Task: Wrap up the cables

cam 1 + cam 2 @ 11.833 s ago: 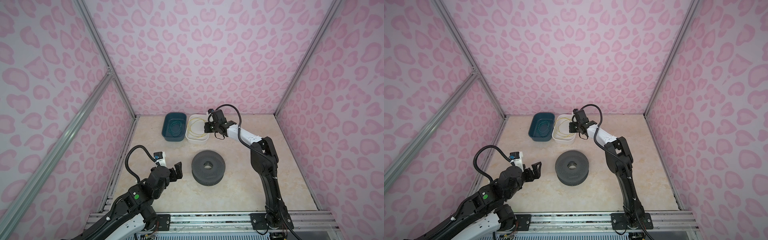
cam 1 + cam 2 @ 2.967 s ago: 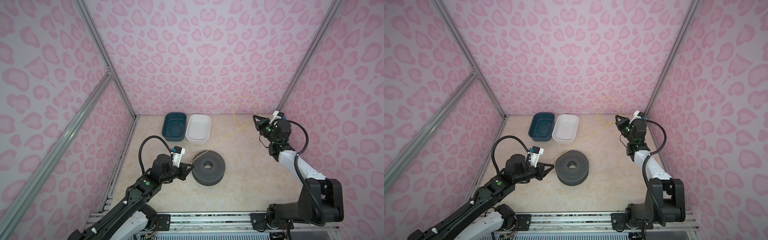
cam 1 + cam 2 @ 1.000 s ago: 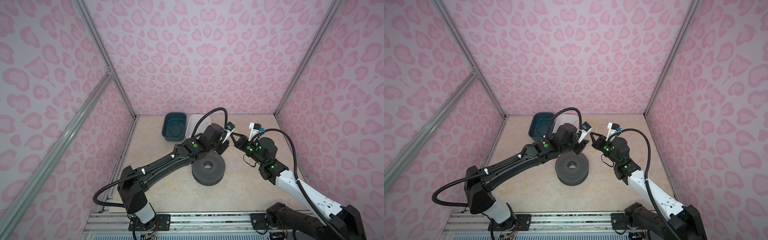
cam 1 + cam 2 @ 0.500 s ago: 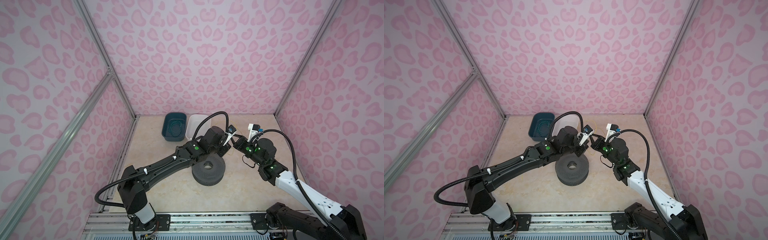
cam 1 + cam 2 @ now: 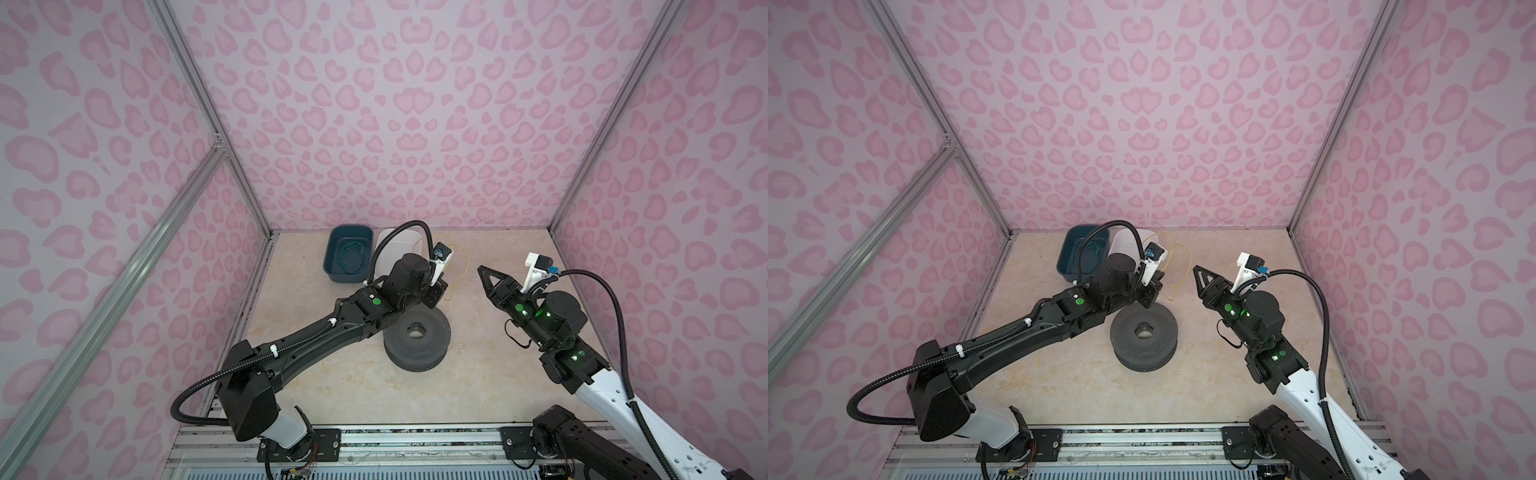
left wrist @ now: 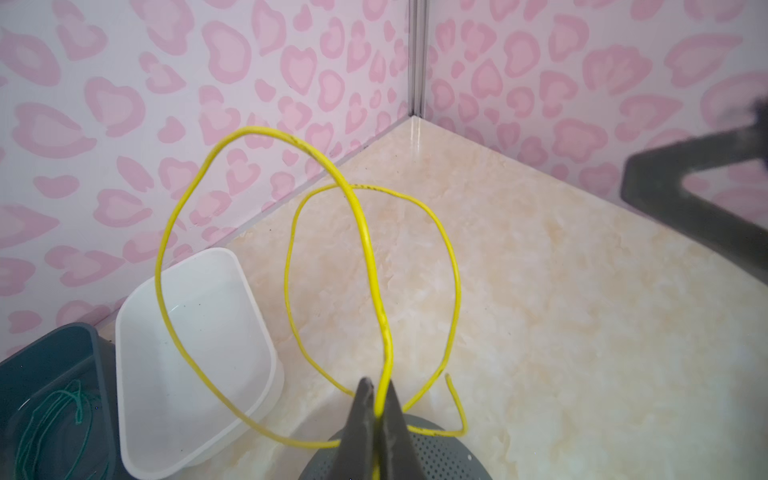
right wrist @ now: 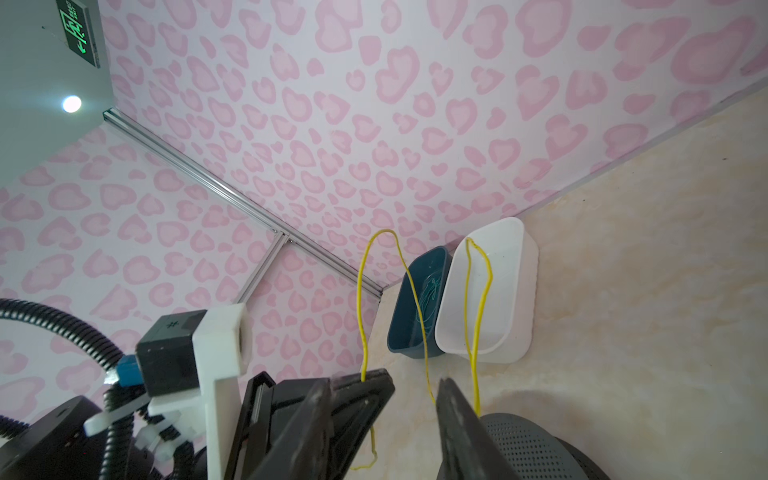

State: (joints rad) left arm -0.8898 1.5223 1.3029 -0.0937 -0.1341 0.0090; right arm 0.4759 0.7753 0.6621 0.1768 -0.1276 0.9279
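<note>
The pale marbled desk (image 5: 498,395) carried everything, and both arms reached in from its near edge toward the middle. The dark grey perforated spool (image 5: 417,338) lay flat at the centre. A blue tub (image 5: 332,270) holding a green cord (image 6: 54,419) and an empty white tub (image 6: 199,340) stood side by side at the far edge, left of the middle.

The left gripper (image 6: 376,399) sat just over the spool's far rim, its jaws pinched tight on the yellow wire (image 6: 365,232). The right gripper (image 5: 485,274) hung near it toward the desk's right side. Its jaws stood apart with nothing between them that I could make out.

From the left gripper's pinch the wire rose in two springy loops over the far middle of the desk, between the white tub and the right gripper. Its free end (image 6: 451,386) curled back down beside the spool's rim. A short bit of yellow (image 5: 323,365) also showed on the desk at the spool's left side, under the left arm.

This looked like a change of hands partway through winding — the left gripper now owned the wire. The next move probably called for leading the wire round the spool's groove under light tension. The stiff loops would want to spring off, so the right gripper would do well either to stand clear or to take up the slack.
</note>
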